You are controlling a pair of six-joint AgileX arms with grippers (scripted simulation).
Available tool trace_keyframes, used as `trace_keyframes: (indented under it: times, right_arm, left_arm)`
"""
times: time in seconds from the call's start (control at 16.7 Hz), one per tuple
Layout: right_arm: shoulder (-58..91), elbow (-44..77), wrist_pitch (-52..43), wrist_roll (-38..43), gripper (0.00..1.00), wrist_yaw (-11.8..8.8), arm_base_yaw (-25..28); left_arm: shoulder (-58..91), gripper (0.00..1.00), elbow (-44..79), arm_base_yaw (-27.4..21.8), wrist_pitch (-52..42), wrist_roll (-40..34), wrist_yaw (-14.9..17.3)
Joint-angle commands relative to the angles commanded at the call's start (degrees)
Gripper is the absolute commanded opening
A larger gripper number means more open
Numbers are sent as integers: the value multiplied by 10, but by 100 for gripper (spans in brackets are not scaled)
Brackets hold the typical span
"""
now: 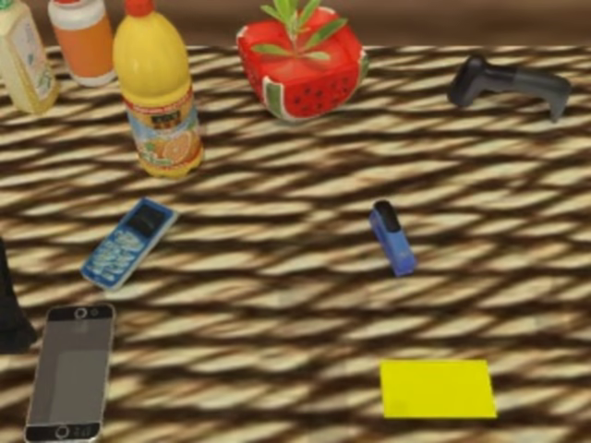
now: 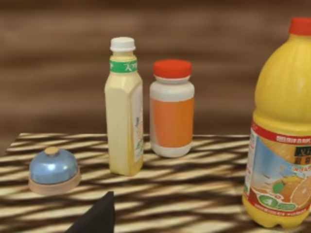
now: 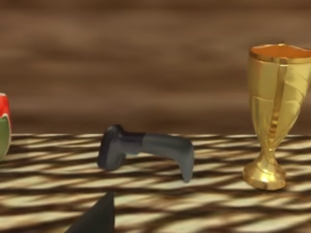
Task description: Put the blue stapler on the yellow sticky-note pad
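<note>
The blue stapler (image 1: 392, 238) lies flat right of the table's middle, its black end pointing away from the front edge. The yellow sticky-note pad (image 1: 438, 389) lies flat near the front edge, a short way in front of the stapler and slightly to its right, with nothing on it. My left arm (image 1: 11, 314) shows only as a dark shape at the table's left edge, far from both. A black tip of my left gripper (image 2: 97, 218) pokes into the left wrist view. My right gripper (image 3: 97, 216) shows the same way in the right wrist view; the top view does not show it.
At the back left stand a yellow juice bottle (image 1: 159, 92), an orange-labelled jar (image 1: 83, 37) and a cream bottle (image 1: 23, 55). A watermelon planter (image 1: 300, 60) and a black scanner (image 1: 508, 85) sit at the back. A keypad phone (image 1: 129, 242) and a smartphone (image 1: 72, 372) lie left.
</note>
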Motion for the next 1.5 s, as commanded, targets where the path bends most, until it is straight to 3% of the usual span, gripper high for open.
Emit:
trace_keyframes:
  times: [0.24, 0.48, 1.5]
  right_arm:
    - [17, 17, -13, 2, 100, -1, 6]
    - [123, 122, -84, 12, 100, -2, 33]
    - [1123, 1007, -647, 85, 100, 0, 233]
  left_arm:
    - [0, 100, 0, 0, 0, 0, 0]
    - [0, 100, 0, 0, 0, 0, 0]
    - [0, 100, 0, 0, 0, 0, 0]
